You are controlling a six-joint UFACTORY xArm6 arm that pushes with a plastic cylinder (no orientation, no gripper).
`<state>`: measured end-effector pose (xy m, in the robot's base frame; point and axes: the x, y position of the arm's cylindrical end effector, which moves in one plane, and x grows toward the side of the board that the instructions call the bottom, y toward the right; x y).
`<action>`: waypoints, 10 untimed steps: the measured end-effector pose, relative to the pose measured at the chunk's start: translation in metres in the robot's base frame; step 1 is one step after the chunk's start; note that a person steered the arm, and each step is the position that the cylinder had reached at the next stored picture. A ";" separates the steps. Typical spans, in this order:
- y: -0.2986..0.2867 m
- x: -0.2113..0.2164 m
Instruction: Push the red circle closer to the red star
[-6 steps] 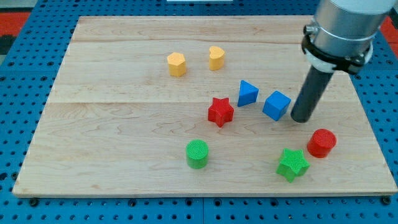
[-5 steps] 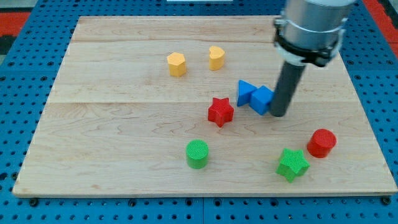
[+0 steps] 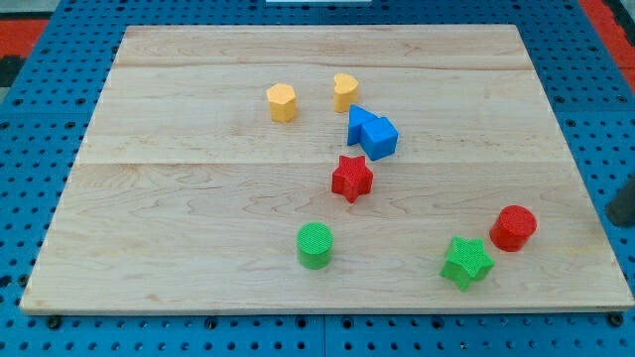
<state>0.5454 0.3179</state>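
The red circle (image 3: 513,227) sits near the board's lower right. The red star (image 3: 351,178) lies near the middle, well to the circle's left and a little above it. Only a dark piece of my rod shows at the view's right edge, cut off by the frame. My tip (image 3: 620,220) is off the board, to the right of the red circle and apart from it.
A blue cube (image 3: 380,138) touches a blue triangle (image 3: 358,121) just above the red star. Two yellow blocks (image 3: 282,102) (image 3: 344,91) lie further up. A green circle (image 3: 316,245) sits at the bottom centre. A green star (image 3: 466,262) lies close to the red circle's lower left.
My rod pushed the blue cube left into the blue triangle, and both slid up and left. The rod then swung out to the view's right edge. Both red blocks stayed put.
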 end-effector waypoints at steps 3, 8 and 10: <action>-0.145 0.007; -0.205 -0.046; -0.134 -0.018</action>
